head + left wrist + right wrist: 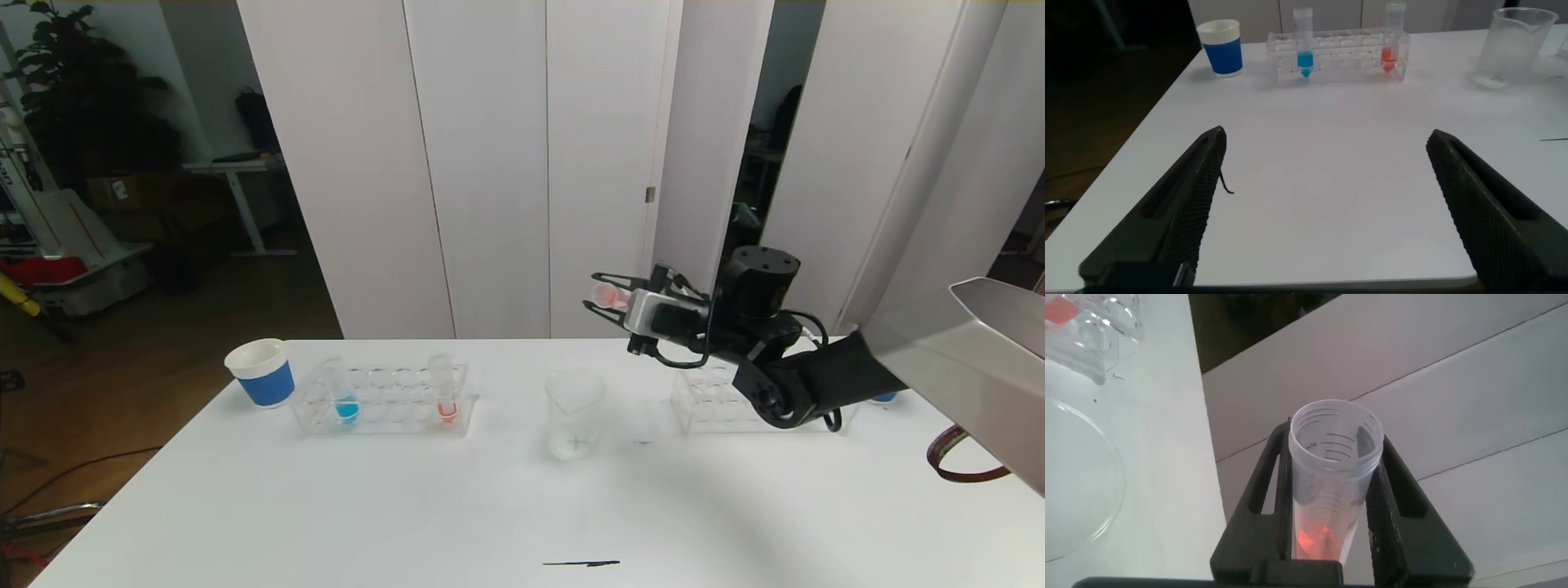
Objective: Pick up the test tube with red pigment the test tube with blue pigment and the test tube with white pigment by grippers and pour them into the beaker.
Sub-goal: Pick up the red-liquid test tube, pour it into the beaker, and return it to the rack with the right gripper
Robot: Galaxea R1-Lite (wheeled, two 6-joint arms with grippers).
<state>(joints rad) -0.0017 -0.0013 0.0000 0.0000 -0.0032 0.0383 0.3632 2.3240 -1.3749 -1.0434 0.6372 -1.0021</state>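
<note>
Test tube with red pigment (pixel 608 296) is up in the air, clamped in the right gripper (pixel 602 294), tipped near horizontal w/ its open mouth toward the right wrist camera, above and a bit right of the beaker (pixel 575 412), not yet over it. Right wrist view shows the tube (pixel 1333 490) w/ a small red-orange pool inside, so prob nothing poured from it yet. Beaker sits mid-table and looks clear, no colour visible in it. So judged progress: early, first tube picked and on its way to pour; blue and white pours not done. Test tube with blue pigment (pixel 346 398) stands upright in the left rack (pixel 384 400), blue liquid at its lower end; a second tube w/ orange-red liquid (pixel 445 392) stands in the same rack nearer the beaker. White-pigment tube: can't pick it out. Right rack (pixel 706 404) is partly hidden by the arm. Left gripper (pixel 1327 212) hovers low over bare table w/ jaws wide apart, holding nothing. Paper cup (pixel 261 372) stands just left of the left rack.
</note>
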